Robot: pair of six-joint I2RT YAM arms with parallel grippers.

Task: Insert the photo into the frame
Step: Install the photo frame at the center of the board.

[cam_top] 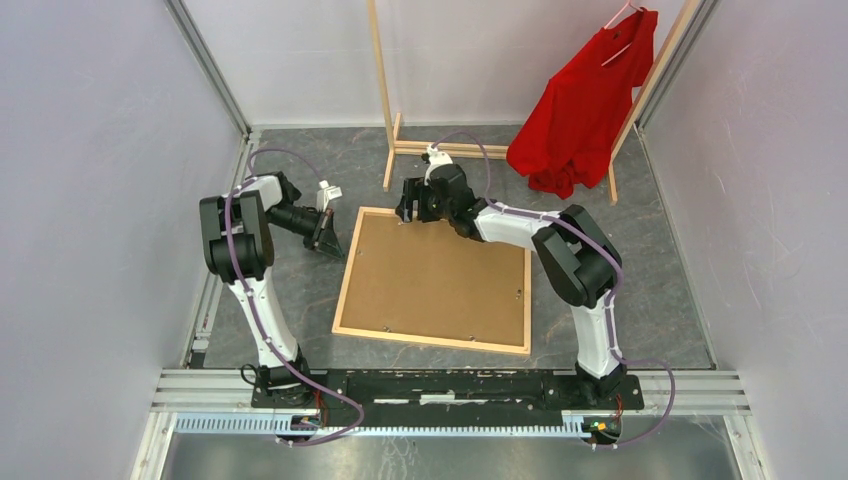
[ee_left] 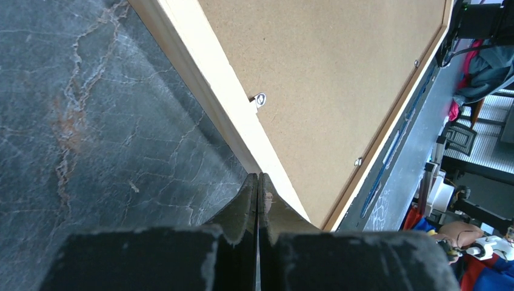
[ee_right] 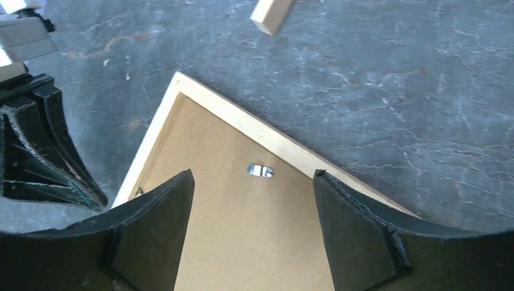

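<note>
Brown board [cam_top: 435, 275] is filling the one frame [cam_top: 345, 290], lying face down on the tabletop [cam_top: 650, 250]. I'm judging the job nearly finished, though the photo isn't showing and I cannot tell whether it is underneath. My right gripper [ee_right: 253, 176] is hanging wide open and empty over a far-corner clip [ee_right: 259, 170], my left gripper [ee_left: 259, 182] is closed on nothing beside the left rail; I'm counting one board and at least four clips.
</note>
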